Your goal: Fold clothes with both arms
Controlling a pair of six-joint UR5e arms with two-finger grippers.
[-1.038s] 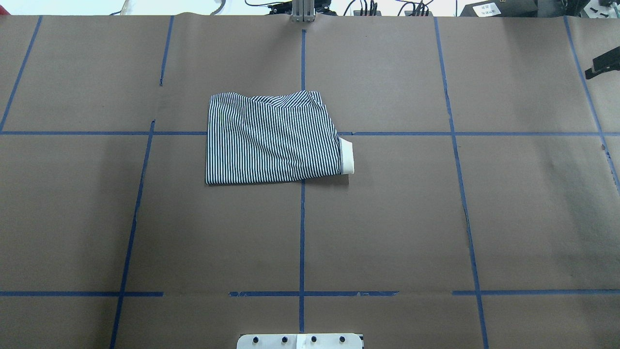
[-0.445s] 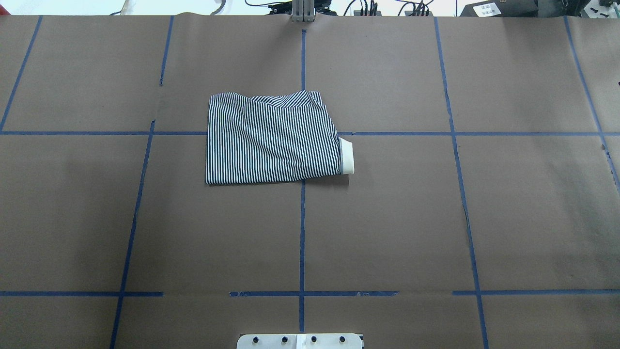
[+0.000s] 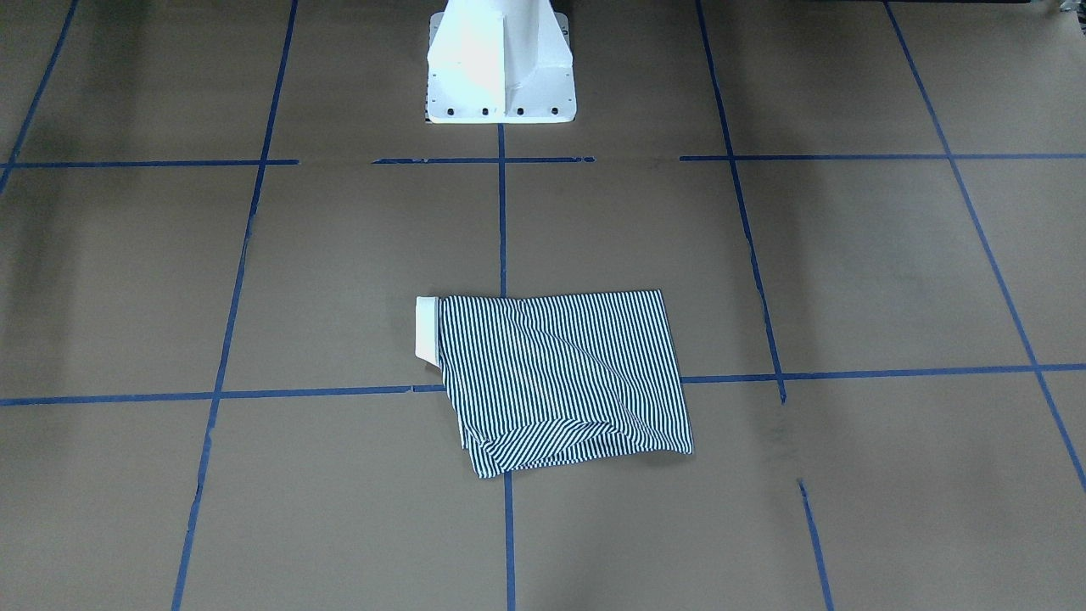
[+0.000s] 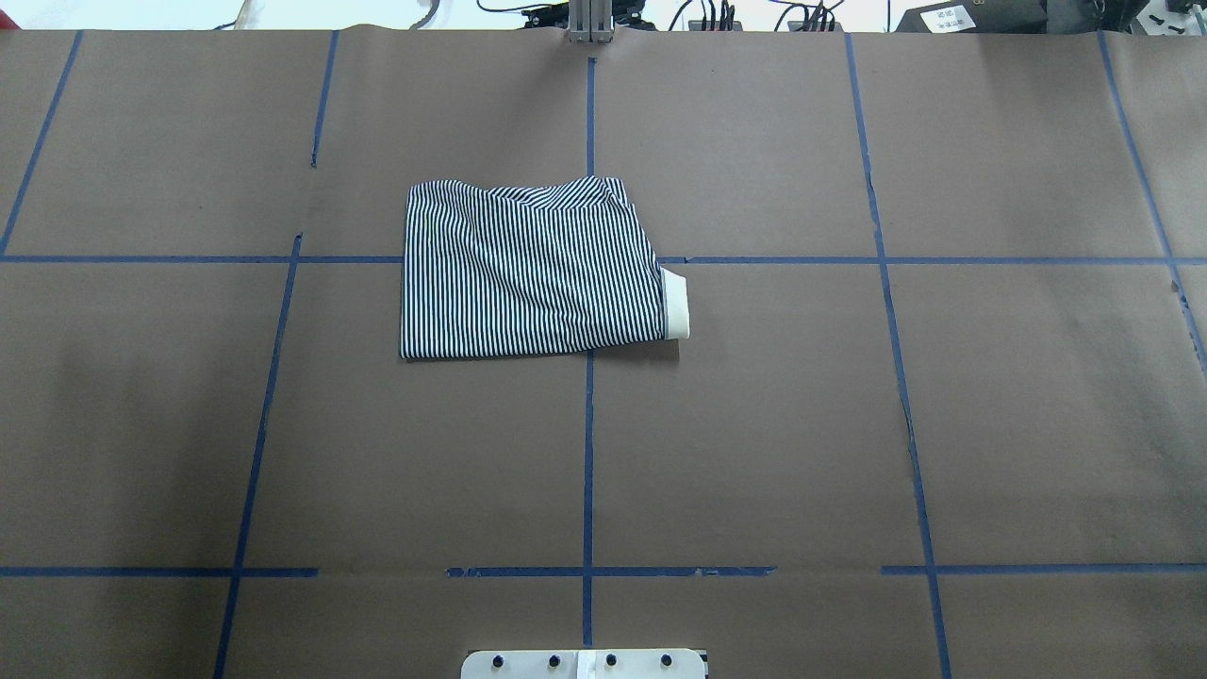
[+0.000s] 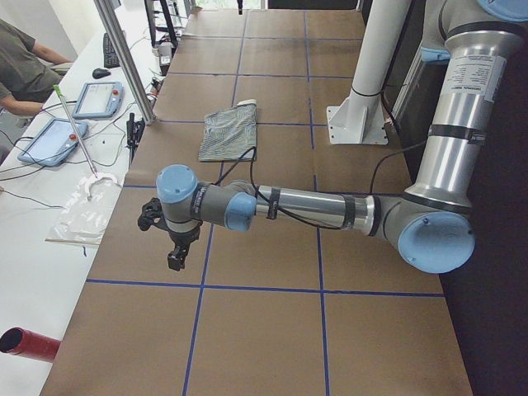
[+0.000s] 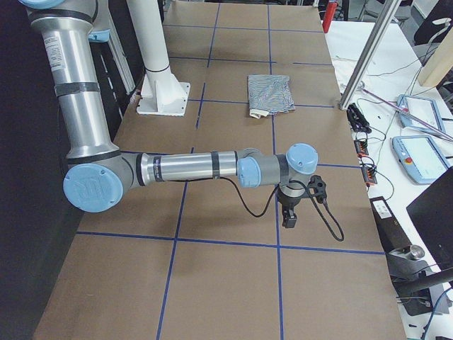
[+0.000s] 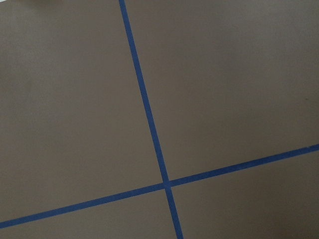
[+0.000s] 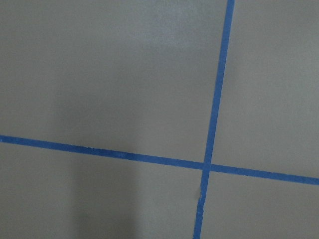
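shirt (image 4: 533, 273) — folded, flat on worktop (image 4: 943, 424) | left fingers (image 5: 175, 257), right fingers (image 6: 289, 218) — well apart from shirt, open or closed: cannot tell

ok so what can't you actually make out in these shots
1. left gripper: seen only in the exterior left view, small and dark; open or shut unclear.
2. right gripper: likewise, seen only in the exterior right view.
3. Both wrist views: only brown paper and blue tape, no fingers in frame.
4. polo shirt: buttons, logo and sleeves hidden under its own folds in every view; only a strip of cream collar shows.
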